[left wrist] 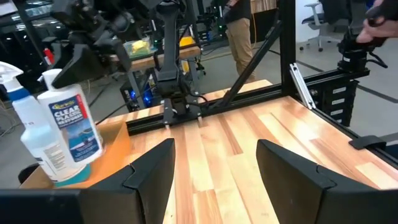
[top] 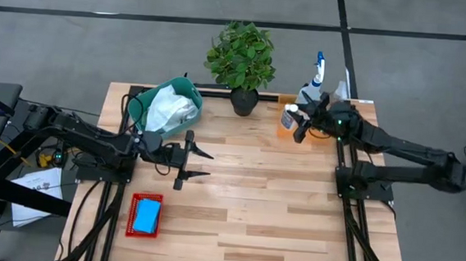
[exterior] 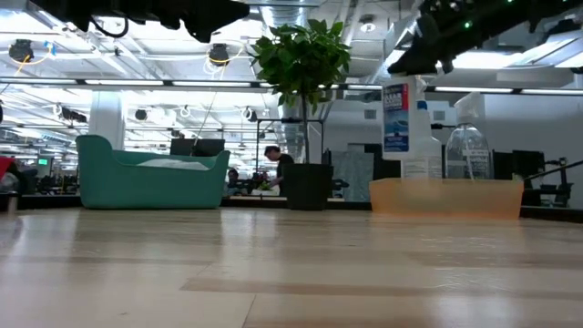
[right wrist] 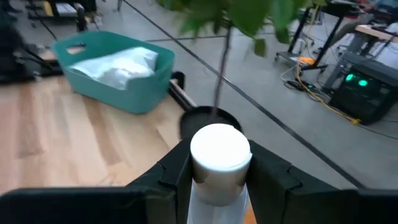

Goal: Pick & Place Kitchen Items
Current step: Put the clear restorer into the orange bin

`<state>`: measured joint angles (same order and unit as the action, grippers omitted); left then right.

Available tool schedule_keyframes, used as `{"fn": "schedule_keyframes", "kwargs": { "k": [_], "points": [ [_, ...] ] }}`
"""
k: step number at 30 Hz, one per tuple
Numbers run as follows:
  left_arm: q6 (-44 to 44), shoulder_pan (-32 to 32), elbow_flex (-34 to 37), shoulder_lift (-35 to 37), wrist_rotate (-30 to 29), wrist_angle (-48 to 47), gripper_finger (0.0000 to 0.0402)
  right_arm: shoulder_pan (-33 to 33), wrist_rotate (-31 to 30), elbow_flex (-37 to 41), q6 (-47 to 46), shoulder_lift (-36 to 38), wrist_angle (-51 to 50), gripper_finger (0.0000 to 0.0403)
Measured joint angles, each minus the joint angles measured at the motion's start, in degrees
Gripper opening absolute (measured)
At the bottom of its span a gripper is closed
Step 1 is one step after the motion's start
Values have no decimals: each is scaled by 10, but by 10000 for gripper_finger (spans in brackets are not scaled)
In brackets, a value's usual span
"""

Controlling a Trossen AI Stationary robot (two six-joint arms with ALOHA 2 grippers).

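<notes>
A small white labelled bottle (exterior: 401,128) stands in an orange tray (exterior: 446,198) at the table's far right, next to a clear spray bottle (exterior: 469,137) with a blue-topped trigger (top: 319,69). My right gripper (right wrist: 219,167) is above the tray (top: 286,128), shut on the white bottle (left wrist: 68,130). My left gripper (top: 201,164) hangs open and empty over the middle left of the table. A white cloth (top: 173,106) lies in a teal basket (top: 148,108) at the far left. A blue sponge (top: 146,215) lies in a red tray (top: 133,199) at the near left. My right gripper pinches the white bottle's round white cap (right wrist: 219,149), at its top, between its two fingers (right wrist: 177,171). The fingers come from above and from the table's right. The bottle stays about upright, its lower part inside the orange tray; whether its base is lifted, the tray wall hides.
A leafy green plant (top: 241,53) in a black pot (top: 244,101) stands at the far edge between the basket and the orange tray. Bare wood lies in the middle and near right of the table (top: 277,208). People stand in the room beyond the table (left wrist: 239,28).
</notes>
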<state>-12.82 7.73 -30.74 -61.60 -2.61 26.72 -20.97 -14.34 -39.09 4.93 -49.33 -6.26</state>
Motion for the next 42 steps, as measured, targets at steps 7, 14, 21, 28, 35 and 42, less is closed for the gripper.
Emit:
{"fn": "schedule_keyframes", "kwargs": {
  "k": [7,14,21,28,35,42],
  "points": [
    [0,0,0,0,0,0,221,-104,106,0,27,-6,3,111],
    [-2,0,0,0,0,0,221,-176,180,0,48,-30,22,111],
    [-2,0,0,0,0,-2,221,-220,236,0,68,-82,60,111],
    [-2,-1,0,0,-1,-10,221,-258,267,0,82,-125,77,111],
    [2,-11,0,0,-1,-14,221,-272,293,-2,73,-162,105,111],
    [13,-10,0,0,-1,-20,221,-272,293,-3,62,-172,105,111]
  ]
}}
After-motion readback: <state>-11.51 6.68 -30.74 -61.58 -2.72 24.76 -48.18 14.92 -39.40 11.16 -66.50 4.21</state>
